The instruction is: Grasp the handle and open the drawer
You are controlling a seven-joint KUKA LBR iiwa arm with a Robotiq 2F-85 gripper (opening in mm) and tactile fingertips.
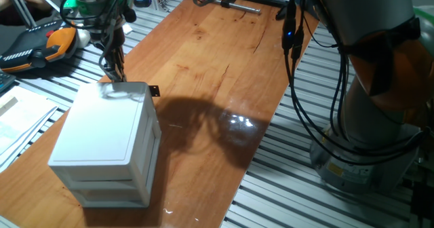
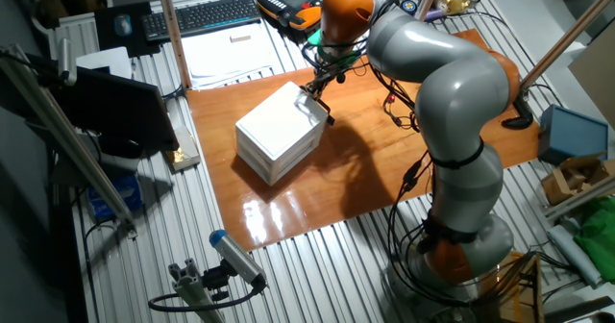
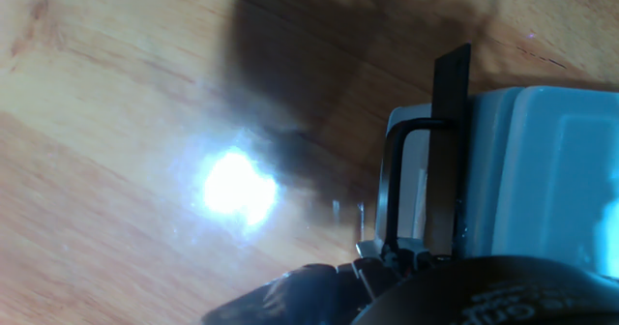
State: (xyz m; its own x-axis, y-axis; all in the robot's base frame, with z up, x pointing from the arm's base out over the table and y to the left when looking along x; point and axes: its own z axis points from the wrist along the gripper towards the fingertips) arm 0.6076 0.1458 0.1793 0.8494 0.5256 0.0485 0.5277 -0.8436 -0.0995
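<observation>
With the tool poised at the cabinet's top front edge and the handle just beside and below it on the drawer, it could descend offset and miss, merely shoving the cabinet across the desk.

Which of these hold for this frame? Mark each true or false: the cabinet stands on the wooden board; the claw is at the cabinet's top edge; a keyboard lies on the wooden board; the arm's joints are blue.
1. The white cabinet stands on the wooden board. True.
2. The claw is at the cabinet's top edge. True; it is closed on the handle.
3. A keyboard lies on the wooden board. False: it sits off the board, behind it.
4. The arm has blue joints. False: they are orange.
</observation>
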